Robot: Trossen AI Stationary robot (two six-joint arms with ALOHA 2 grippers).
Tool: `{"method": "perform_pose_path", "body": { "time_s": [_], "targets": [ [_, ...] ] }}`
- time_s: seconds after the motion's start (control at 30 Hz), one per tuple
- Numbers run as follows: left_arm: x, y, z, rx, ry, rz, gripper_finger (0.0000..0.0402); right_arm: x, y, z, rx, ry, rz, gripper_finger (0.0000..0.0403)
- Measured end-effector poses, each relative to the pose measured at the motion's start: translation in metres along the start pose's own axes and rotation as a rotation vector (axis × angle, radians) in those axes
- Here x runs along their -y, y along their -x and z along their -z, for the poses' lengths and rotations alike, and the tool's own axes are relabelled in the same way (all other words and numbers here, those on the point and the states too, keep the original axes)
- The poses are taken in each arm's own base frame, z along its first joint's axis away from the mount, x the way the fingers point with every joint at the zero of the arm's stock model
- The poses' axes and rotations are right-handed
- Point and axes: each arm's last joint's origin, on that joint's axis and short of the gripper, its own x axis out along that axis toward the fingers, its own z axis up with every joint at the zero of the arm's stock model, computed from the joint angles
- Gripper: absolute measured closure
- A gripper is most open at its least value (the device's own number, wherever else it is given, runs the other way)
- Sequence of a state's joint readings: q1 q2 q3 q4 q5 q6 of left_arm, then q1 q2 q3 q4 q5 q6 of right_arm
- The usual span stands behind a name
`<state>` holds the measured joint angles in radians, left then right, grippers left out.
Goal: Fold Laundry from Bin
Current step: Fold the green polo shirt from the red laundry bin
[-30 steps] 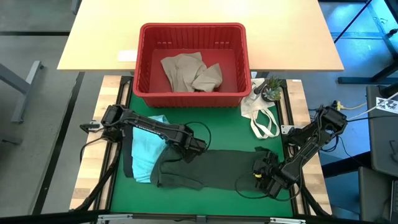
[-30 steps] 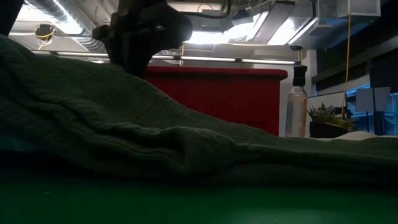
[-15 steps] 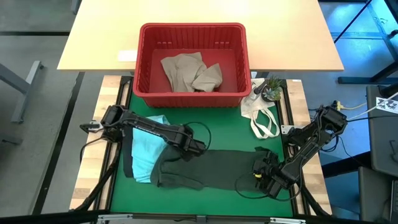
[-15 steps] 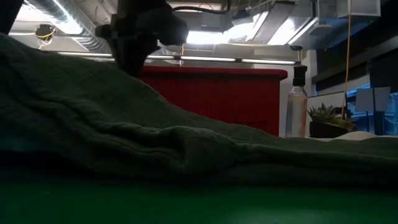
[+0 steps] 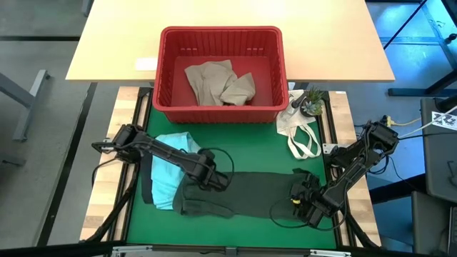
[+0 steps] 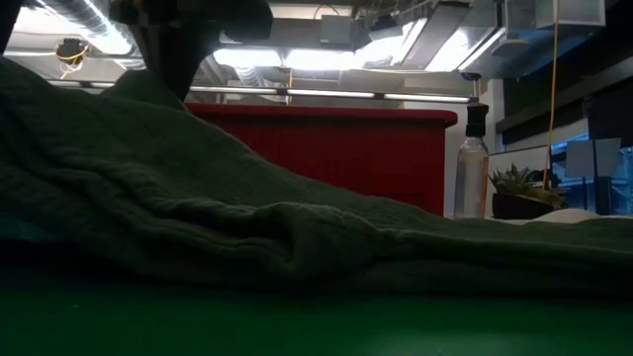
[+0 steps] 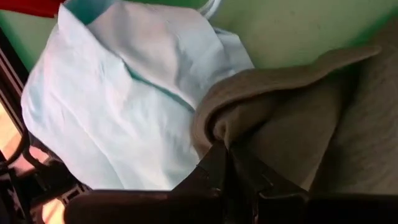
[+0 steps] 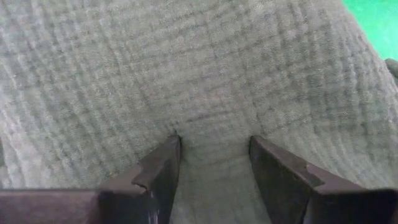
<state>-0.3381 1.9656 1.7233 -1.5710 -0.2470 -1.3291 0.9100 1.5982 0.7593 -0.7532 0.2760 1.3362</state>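
Observation:
A dark olive garment [image 5: 250, 194] lies spread across the green mat [image 5: 257, 150], and its left end overlaps a light teal garment [image 5: 168, 171]. My left gripper [image 5: 213, 180] is shut on the olive garment near that left end, beside the teal one [image 7: 124, 106]. My right gripper [image 5: 303, 202] stands open over the garment's right end, its fingers pointing down. The red bin [image 5: 221, 71] at the mat's far edge holds beige-tan garments [image 5: 220, 82]. My left gripper pinches a folded-over edge of the olive garment [image 7: 217, 134] between its two fingers, coming steeply from above. The fold rises in a peak [image 6: 148, 89] under the gripper, and the rest of the garment stays on the mat. My right gripper's open fingers [image 8: 163, 167] stand with their ends on the olive garment's right end [image 8: 214, 143], from above. The cloth lies flat on the mat between them.
A white cloth bag [image 5: 300, 132] with loop handles lies right of the bin, next to a small potted plant [image 5: 310, 103] and a bottle [image 6: 475, 163]. A dark strip of cloth [image 5: 146, 184] shows under the teal garment's left side. Bare mat lies between bin and garments.
My left gripper has gone toward the table's left edge and slightly up, taking a fold of the olive garment with it. That fold now rises in a peak under the gripper, while the rest of the garment lies as before.

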Motion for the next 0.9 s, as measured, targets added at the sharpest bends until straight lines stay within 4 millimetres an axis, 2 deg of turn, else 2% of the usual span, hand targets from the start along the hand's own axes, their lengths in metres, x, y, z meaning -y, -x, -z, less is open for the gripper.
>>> {"method": "perform_pose_path", "body": {
  "time_s": [0.13, 0.27, 0.4, 0.53, 0.9],
  "targets": [
    [0.002, 0.002, 0.007, 0.003, 0.009, 0.005, 0.0401, 0.000, 0.000, 0.000, 0.000, -0.002, 0.000, 0.0205],
    [0.002, 0.005, 0.005, -0.016, 0.002, 0.024, 0.0401, 0.000, 0.000, 0.000, 0.000, -0.002, 0.000, 0.0205],
    [0.001, 0.014, -0.001, 0.103, 0.002, 0.033, 0.0401, 0.000, 0.000, 0.000, 0.000, -0.002, 0.000, 0.0205],
    [-0.012, 0.030, -0.007, 0.183, 0.033, 0.069, 0.0401, 0.000, 0.000, 0.000, -0.004, -0.003, -0.001, 0.0205],
    [-0.040, 0.055, -0.007, 0.181, 0.060, 0.165, 0.0401, 0.000, 0.000, 0.000, -0.006, -0.002, 0.000, 0.0205]
  ]
}}
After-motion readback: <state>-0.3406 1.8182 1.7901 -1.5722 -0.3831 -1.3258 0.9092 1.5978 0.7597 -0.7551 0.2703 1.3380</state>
